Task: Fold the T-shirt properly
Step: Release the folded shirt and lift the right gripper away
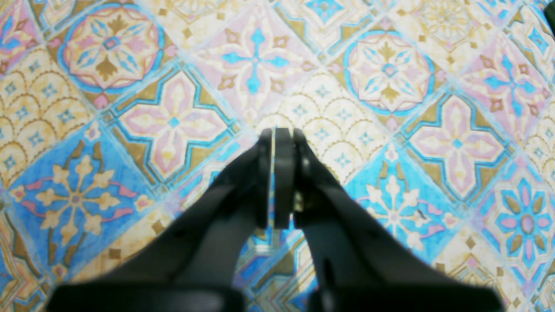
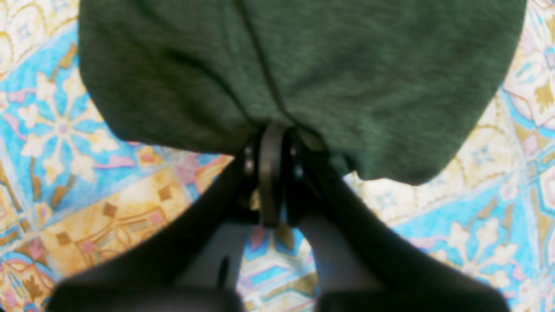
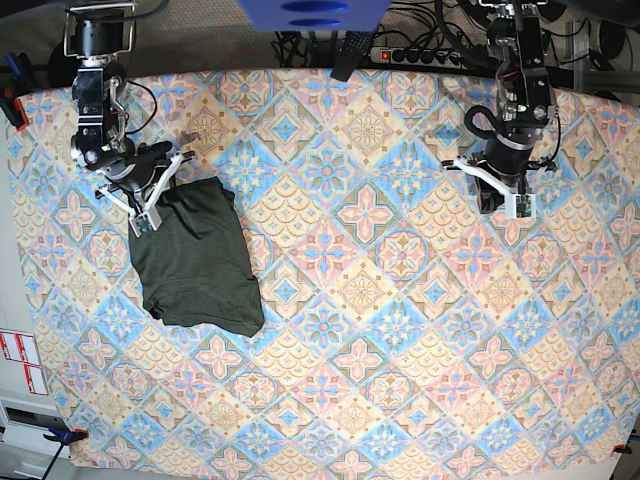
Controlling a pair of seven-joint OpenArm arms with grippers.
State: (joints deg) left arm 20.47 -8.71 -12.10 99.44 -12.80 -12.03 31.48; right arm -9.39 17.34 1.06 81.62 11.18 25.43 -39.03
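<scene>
Pinching the folded T-shirt [image 3: 198,262] at nine o'clock on the tablecloth [image 3: 380,330].
The right gripper [image 2: 271,143] grips its hem; dragging could undo the fold. At two o'clock, the left gripper [image 1: 279,138] hangs closed, empty.

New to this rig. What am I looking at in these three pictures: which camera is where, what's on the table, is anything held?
It is a robot with two arms over a table covered by a patterned cloth. The base view looks down from above; the other two come from cameras on the wrists, looking along the fingers. The left gripper, on the right of the base view, is shut with nothing in it, over bare cloth. The right gripper is shut at the edge of the T-shirt, with fabric bunched at its tips, so it seems to pinch the shirt. The dark green shirt lies as a compact folded shape.
</scene>
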